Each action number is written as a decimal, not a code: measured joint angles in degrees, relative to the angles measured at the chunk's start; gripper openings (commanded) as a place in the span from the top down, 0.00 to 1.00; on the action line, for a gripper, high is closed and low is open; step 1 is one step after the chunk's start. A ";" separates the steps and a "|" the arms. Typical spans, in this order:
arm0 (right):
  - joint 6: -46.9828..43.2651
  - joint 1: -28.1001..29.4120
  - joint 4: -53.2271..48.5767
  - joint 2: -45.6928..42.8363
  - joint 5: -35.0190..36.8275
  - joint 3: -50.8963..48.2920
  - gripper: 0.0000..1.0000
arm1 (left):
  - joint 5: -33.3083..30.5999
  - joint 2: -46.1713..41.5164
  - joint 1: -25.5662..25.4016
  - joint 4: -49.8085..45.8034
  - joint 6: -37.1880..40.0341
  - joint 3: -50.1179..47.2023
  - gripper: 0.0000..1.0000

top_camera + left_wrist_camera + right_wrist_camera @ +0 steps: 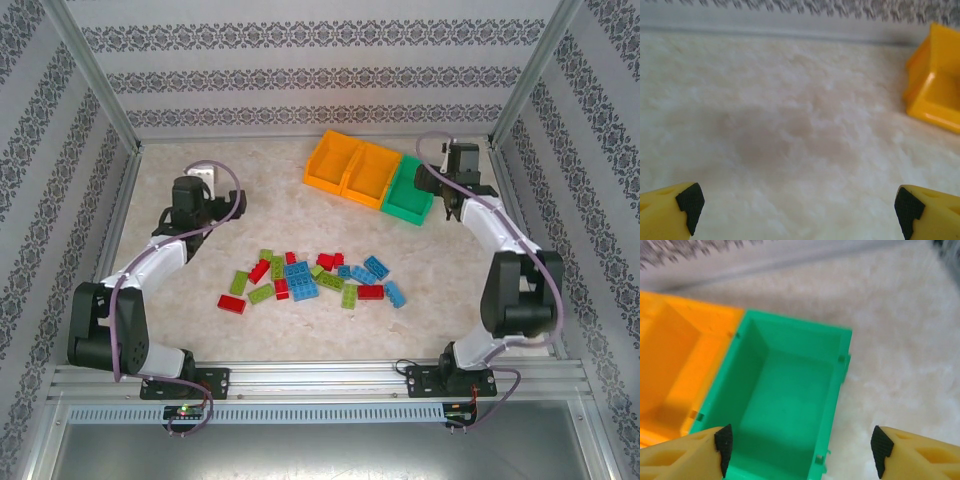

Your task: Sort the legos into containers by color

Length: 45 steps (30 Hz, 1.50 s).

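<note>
Lying scattered mid-table, the legos are small red, lime and blue bricks. The containers, two orange and one green, stand farther back. The right gripper hangs over the green bin, jaws apart, empty. The left gripper gapes wide above the bare table.

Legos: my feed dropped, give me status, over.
Left pincer open, empty. Right pincer open above green bin, nothing held. Legos scattered on table, none binned. Nothing in the way.
</note>
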 measured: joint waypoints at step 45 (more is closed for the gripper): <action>-8.50 12.04 -18.73 19.17 -1.31 17.94 0.36 | -4.68 -7.45 -2.01 -7.65 -7.32 -9.27 0.00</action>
